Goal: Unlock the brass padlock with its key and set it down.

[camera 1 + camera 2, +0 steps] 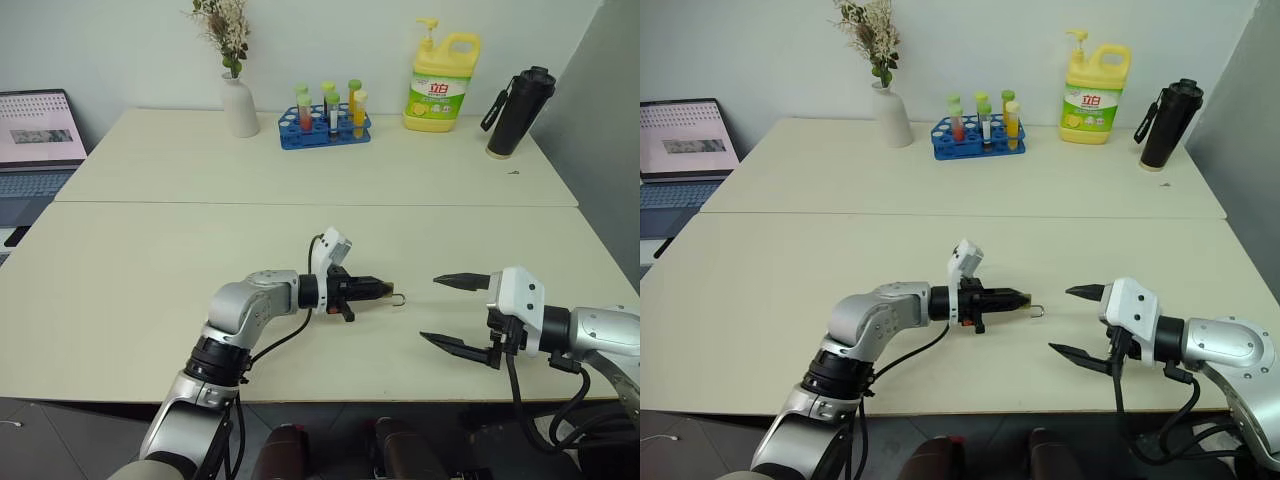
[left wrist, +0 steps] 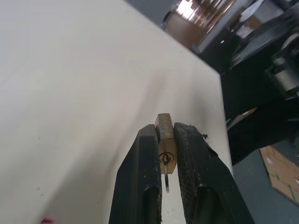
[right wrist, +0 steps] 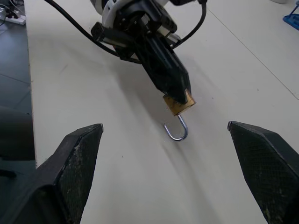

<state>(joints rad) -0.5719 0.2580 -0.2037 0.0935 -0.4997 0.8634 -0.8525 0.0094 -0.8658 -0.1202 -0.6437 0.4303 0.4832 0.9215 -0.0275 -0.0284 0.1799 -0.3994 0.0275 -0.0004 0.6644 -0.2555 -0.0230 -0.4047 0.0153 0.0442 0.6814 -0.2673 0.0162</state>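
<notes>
- As the thin silvery shackle hangs free on one side, the small golden-brass padlock looks unlocked, near frame centre, silvery key still inserted.
- The left gripper pinches it; the right gripper gapes wide, empty.
- Only setting down remains.

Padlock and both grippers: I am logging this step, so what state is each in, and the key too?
brass padlock: shackle swung open, body pinched in the left gripper above the table.
key: sitting in the padlock's keyhole.
left gripper: shut on the brass padlock.
right gripper: wide open, holding nothing.
</notes>
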